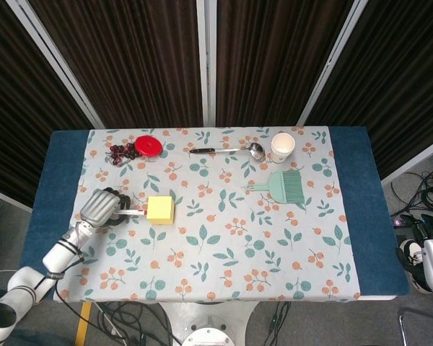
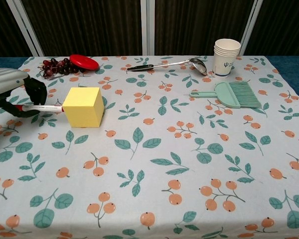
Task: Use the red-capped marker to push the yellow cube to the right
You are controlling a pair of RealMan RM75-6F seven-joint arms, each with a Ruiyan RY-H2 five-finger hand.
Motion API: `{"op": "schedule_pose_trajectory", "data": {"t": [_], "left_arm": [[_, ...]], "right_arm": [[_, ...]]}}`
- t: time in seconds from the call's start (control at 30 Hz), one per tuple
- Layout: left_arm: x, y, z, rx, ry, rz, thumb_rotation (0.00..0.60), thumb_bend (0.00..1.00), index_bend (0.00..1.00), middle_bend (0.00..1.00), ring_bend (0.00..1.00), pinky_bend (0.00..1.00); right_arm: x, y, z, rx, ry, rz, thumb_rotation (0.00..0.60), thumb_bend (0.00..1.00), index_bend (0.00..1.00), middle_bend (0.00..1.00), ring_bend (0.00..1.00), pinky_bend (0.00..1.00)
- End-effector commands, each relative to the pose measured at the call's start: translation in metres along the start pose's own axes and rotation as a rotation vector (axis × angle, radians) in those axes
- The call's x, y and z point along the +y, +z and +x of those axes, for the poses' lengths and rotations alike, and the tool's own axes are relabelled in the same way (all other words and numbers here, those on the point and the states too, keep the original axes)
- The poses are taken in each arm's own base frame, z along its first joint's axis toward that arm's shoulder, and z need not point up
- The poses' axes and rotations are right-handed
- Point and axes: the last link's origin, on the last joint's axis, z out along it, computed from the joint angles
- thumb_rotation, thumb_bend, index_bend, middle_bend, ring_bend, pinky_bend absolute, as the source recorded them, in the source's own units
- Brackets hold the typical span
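Note:
The yellow cube (image 1: 161,210) (image 2: 83,106) stands on the left part of the floral cloth. My left hand (image 1: 102,205) (image 2: 16,87) is just left of it and grips the red-capped marker (image 1: 133,213) (image 2: 44,107), which lies level and points right. The marker's red cap reaches the cube's left face, where it seems to touch. In the head view, my right hand shows at the far right edge, beside the table; it is out of the chest view.
A red lid (image 1: 149,144) and a bunch of dark grapes (image 1: 120,151) lie at the back left. A ladle (image 1: 231,150), a stack of paper cups (image 2: 225,57) and a green brush (image 2: 229,94) sit at the back right.

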Motion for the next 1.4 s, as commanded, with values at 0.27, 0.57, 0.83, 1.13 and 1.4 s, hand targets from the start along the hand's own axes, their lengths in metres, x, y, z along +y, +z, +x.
{"op": "schedule_pose_trajectory", "data": {"t": [0.27, 0.57, 0.83, 1.13, 1.4], "left_arm": [[0.042, 0.036, 0.001, 0.001, 0.009, -0.121, 0.600, 0.41, 0.70, 0.69, 0.49, 0.40], [0.068, 0.062, 0.004, -0.020, 0.007, -0.130, 0.600, 0.41, 0.70, 0.69, 0.49, 0.40], [0.079, 0.084, 0.013, -0.021, -0.022, -0.081, 0.600, 0.41, 0.70, 0.69, 0.49, 0.40], [0.095, 0.104, 0.017, -0.052, -0.007, -0.087, 0.600, 0.41, 0.70, 0.70, 0.49, 0.40], [0.120, 0.127, 0.020, -0.054, 0.011, -0.115, 0.600, 0.41, 0.70, 0.70, 0.49, 0.40]], "right_arm": [[0.005, -0.002, 0.001, 0.000, 0.000, -0.016, 0.600, 0.22, 0.21, 0.31, 0.14, 0.26], [0.011, -0.006, 0.001, 0.002, 0.004, -0.031, 0.600, 0.22, 0.21, 0.32, 0.14, 0.26], [0.013, -0.009, 0.002, 0.007, 0.004, -0.038, 0.600, 0.22, 0.21, 0.32, 0.14, 0.26], [0.013, -0.011, 0.002, 0.008, 0.004, -0.042, 0.600, 0.22, 0.21, 0.32, 0.14, 0.26], [0.014, -0.010, 0.002, 0.004, 0.002, -0.044, 0.600, 0.22, 0.21, 0.32, 0.14, 0.26]]}}
